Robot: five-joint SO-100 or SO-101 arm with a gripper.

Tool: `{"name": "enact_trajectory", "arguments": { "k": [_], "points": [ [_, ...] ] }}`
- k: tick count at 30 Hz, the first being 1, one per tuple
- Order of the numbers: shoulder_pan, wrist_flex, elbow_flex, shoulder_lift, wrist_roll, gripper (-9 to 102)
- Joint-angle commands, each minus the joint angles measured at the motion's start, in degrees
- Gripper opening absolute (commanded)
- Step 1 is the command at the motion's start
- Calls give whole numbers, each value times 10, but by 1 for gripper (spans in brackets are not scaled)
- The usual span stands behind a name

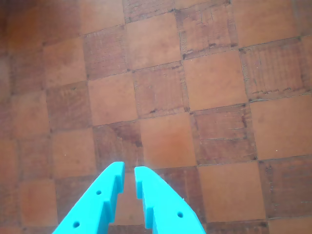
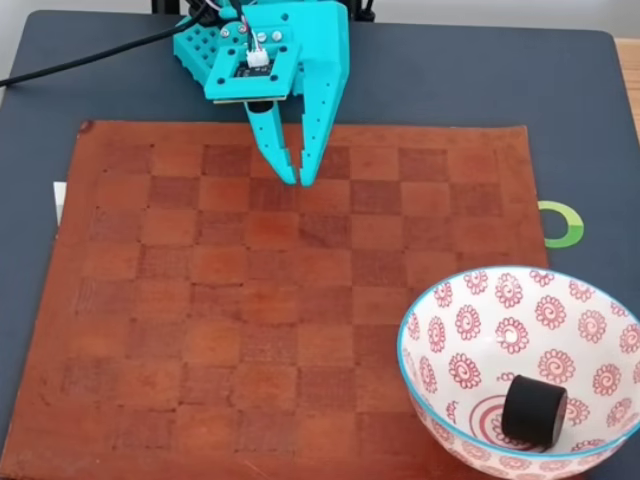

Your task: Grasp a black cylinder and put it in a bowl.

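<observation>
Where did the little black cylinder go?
In the fixed view, the small matte black cylinder lies inside the big white bowl with red swirls and a light blue rim, at the lower right, far from the turquoise gripper.

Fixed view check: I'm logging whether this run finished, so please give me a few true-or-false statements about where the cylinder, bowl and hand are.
1. The black cylinder lies inside the bowl. True.
2. The hand grips the cylinder. False: it holds nothing, its fingers nearly together over the checkered board.
3. The bowl sits at the board's lower right corner in the fixed view. True.
4. The green ring lies inside the bowl. False: it lies beside the board's right edge, above the bowl.
</observation>
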State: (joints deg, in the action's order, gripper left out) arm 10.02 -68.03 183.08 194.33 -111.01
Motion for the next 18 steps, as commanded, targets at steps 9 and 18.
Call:
{"name": "enact_trajectory", "arguments": {
  "k": [9, 18],
  "points": [
    [-3, -1, -4, 29, 3, 0],
    [-2, -1, -4, 29, 3, 0]
  ]
}}
